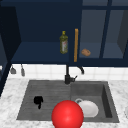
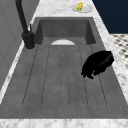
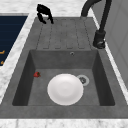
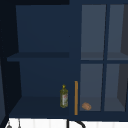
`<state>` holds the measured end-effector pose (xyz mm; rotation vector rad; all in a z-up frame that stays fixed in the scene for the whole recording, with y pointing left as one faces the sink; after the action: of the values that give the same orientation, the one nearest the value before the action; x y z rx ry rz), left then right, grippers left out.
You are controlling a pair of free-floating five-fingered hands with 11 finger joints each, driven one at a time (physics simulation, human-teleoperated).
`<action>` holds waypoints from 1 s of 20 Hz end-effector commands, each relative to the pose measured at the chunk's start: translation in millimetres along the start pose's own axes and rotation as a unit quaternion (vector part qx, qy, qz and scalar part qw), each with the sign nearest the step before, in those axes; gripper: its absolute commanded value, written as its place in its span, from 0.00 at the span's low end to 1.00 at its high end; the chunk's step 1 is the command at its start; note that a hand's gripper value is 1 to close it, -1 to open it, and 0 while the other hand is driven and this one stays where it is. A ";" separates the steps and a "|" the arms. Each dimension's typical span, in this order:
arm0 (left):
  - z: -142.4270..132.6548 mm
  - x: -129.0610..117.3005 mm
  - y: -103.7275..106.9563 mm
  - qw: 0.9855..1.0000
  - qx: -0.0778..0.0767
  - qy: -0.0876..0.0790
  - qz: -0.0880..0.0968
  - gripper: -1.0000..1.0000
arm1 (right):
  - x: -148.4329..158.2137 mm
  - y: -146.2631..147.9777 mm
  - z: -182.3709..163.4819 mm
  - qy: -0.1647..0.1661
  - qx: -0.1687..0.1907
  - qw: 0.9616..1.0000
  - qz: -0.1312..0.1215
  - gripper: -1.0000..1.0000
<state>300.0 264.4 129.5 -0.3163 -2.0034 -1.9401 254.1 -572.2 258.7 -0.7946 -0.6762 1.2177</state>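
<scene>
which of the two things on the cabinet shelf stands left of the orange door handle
The olive-green glass bottle, upright on the open shelf. The small brown bread roll lies right of the vertical orange handle, behind the glass door.

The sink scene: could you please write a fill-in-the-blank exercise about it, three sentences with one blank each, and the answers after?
1. The black hand hangs over the ribbed ______ beside the sink basin, its fingers curled and holding nothing.
2. The white plate lies on the bottom of the basin, next to the ______.
3. On the cabinet's lowest shelf, a ______ stands upright to the left of the orange handle.

Missing words: draining board; drain; bottle
</scene>
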 end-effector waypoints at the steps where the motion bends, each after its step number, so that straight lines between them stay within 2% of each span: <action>1: 0.0 0.0 0.0 1.000 0.000 0.000 0.000 0.50 | -7.4 17.8 11.7 0.023 0.000 0.999 -0.023 0.00; 7: 0.0 0.0 0.0 1.000 0.000 0.000 0.000 0.50 | -22.8 47.1 31.7 0.033 0.000 0.999 -0.020 0.00; 10: 0.0 0.0 0.0 1.000 0.000 0.000 0.000 0.50 | -25.7 47.0 24.4 0.030 -0.012 0.999 -0.019 0.00; 11: 0.0 0.0 0.0 1.000 0.000 0.000 0.000 0.50 | -24.7 53.4 21.5 0.026 -0.004 1.000 -0.005 0.00; 16: 0.0 0.0 0.0 1.000 0.000 0.000 0.000 0.50 | -34.6 69.5 11.5 0.028 0.006 1.000 -0.004 0.00; 20: 0.0 0.0 0.0 1.000 0.000 0.000 0.000 0.50 | -34.2 73.7 6.5 0.036 0.028 0.999 0.004 0.00</action>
<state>300.0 264.4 129.5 -0.3163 -2.0034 -1.9401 199.5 -593.6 205.0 -0.8137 -0.6159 1.2069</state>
